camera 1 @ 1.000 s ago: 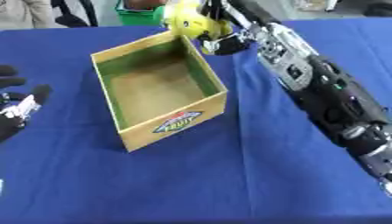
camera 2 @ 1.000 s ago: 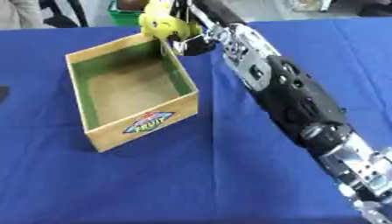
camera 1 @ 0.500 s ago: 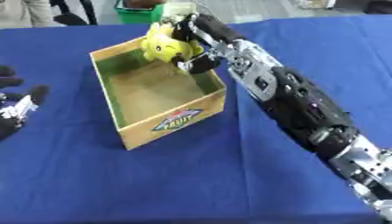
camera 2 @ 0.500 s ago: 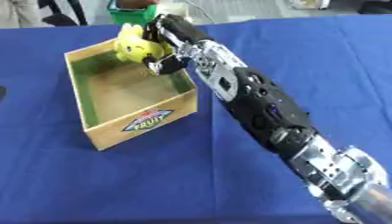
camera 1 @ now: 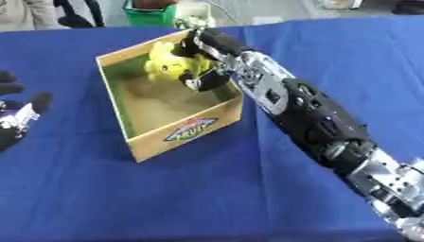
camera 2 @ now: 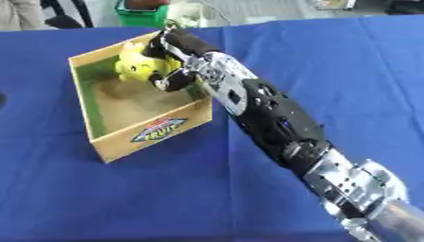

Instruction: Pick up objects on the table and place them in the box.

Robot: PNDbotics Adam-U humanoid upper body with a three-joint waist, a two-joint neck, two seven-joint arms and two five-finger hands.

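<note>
While the right hand (camera 1: 197,71) reaches over the far corner of the wooden box (camera 1: 186,134), its fingers are curled round a yellow plush toy (camera 1: 168,64), which hangs inside the box's opening, close to the far wall and seemingly not yet resting on the floor of the box. The right arm (camera 1: 311,116) stretches diagonally across the blue tablecloth (camera 1: 99,198) and crosses above the box's right wall. The left hand (camera 1: 15,118) lies idle at the left edge of the left eye view, dark fingers relaxed and apart, holding nothing.

The placing step looks nearly done; what remains is the release and the retreat. Several things could spoil it. If the fingers uncurl only partly, the soft toy may snag on them and be dragged back out when the arm lifts. Because the toy sits so near the far wall, a release with any outward drift could tip it over the rim onto the cloth. The forearm passes close over the right wall, so a low or sideways withdrawal could catch the light box and shove or tilt it.
</note>
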